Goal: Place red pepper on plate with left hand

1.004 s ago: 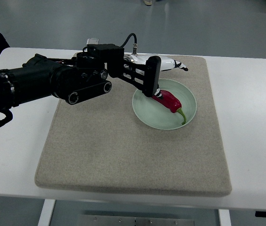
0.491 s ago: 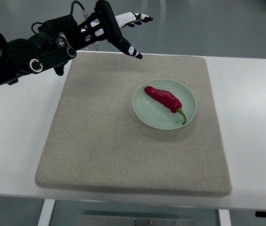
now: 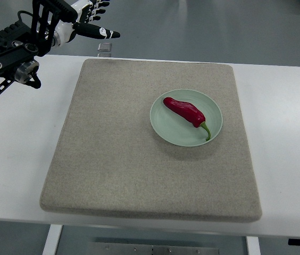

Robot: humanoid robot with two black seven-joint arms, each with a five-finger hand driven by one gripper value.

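One white desk (image 3: 288, 138) carries one grey mat (image 3: 118, 159), and on it sits one pale green plate (image 3: 214, 109), well apart from the left hand (image 3: 67, 24) and down to the right of its fingers (image 3: 105, 33). One red pepper (image 3: 183, 110) lies on that plate, long axis slanting, stem pointing away from the fingers. The fingers are spread wide and empty. No right hand shows.

Lab or test space: white table (image 3: 288, 159), grey felt mat (image 3: 118, 159), bare grey floor (image 3: 219, 32).
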